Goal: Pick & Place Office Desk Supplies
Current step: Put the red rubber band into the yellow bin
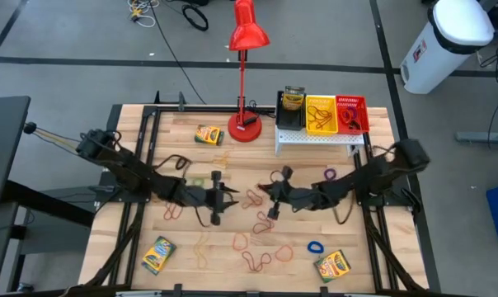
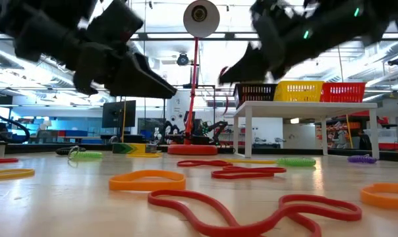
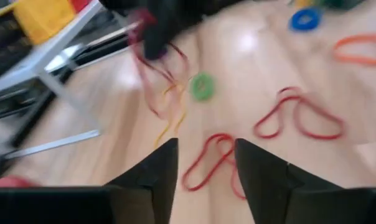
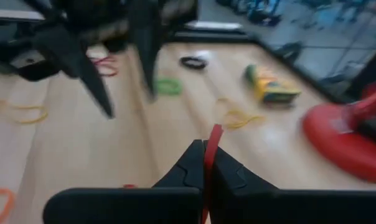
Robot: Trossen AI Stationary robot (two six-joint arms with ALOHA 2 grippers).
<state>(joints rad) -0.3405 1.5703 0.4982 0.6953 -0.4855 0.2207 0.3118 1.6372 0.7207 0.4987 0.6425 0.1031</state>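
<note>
While the left gripper [image 3: 203,168] is hanging parted and empty at mid-table, the right gripper [image 4: 206,163] is pinching a red rubber band [image 4: 211,144], apparently light, limp and stretchy; any strand serves.

Both arms reach inward over the tabletop's middle, the left gripper [image 3: 203,171] with fingers parted, the right gripper [image 4: 206,163] pinched closed on a red rubber band [image 4: 211,144].
</note>
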